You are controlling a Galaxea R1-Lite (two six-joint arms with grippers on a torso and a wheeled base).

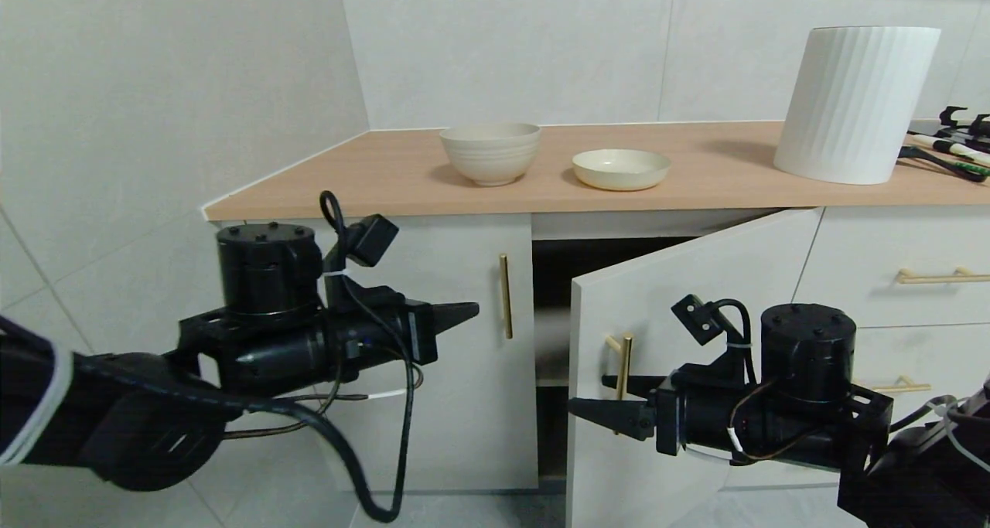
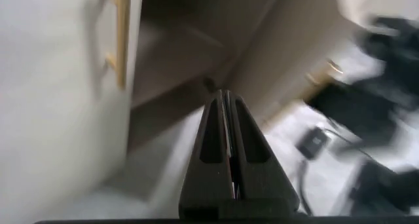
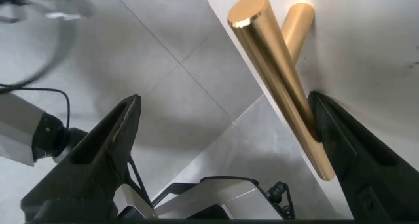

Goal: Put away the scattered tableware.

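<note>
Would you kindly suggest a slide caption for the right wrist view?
Open right hand at the brass handle of the cabinet door, the bar close beside one finger.

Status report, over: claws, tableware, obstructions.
Left claw shut, empty, below the counter. Right claw open around the door handle. Bowl and shallow dish sit apart on the counter. Cabinet door only part open.

- On the counter [image 1: 387,176] we find a bowl [image 1: 490,153] left of a dish [image 1: 621,168], with a tall container [image 1: 855,103] farther right.
- Below the counter, the open cabinet door [image 1: 696,296] stands right of the shut door [image 1: 456,358].
- The open door's handle [image 1: 623,366] lies between the spread fingers of our right gripper [image 1: 589,393].
</note>
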